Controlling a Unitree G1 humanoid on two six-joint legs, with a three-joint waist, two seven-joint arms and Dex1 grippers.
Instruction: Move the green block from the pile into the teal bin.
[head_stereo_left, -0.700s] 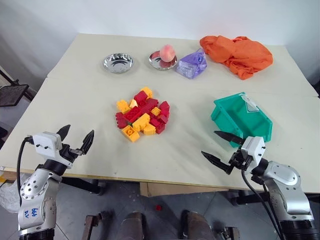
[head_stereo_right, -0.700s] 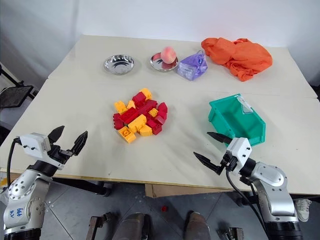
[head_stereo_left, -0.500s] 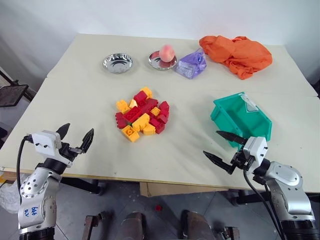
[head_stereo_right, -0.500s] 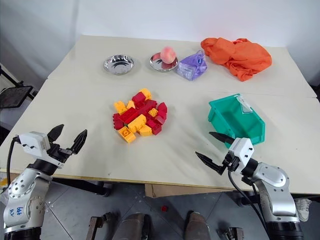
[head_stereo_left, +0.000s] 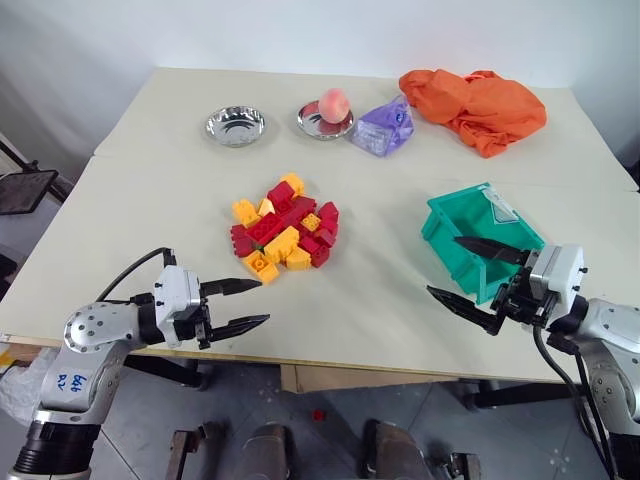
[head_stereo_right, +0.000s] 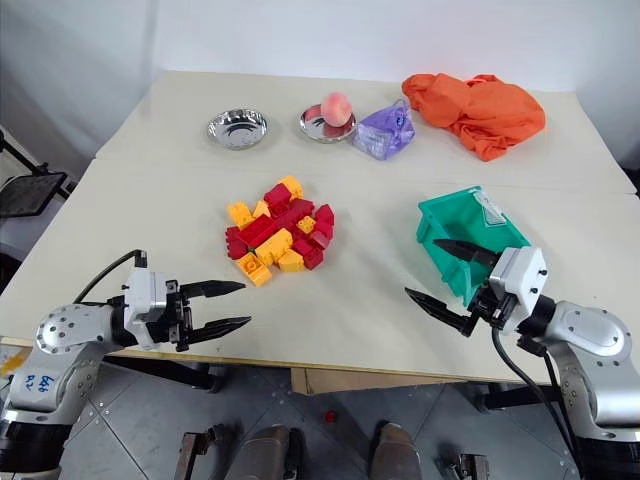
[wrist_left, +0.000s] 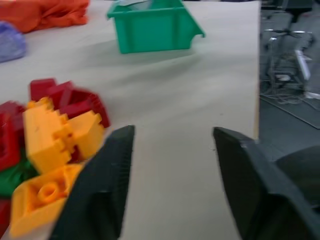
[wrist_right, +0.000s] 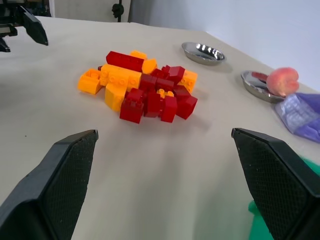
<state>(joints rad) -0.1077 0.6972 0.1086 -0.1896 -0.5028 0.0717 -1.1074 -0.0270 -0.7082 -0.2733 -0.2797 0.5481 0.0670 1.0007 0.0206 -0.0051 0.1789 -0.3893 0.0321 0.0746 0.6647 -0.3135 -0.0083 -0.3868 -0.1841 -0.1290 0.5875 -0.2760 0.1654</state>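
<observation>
On the table (head_stereo_left: 180, 190) I counted two steel bowls (head_stereo_left: 236, 126), one teal bin (head_stereo_left: 482, 238), one pile (head_stereo_left: 285, 229); both grippers (head_stereo_left: 232, 305) gaped empty.

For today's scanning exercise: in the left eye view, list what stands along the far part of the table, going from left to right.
Empty steel bowl → steel bowl holding a peach → purple bag → orange cloth.
</observation>
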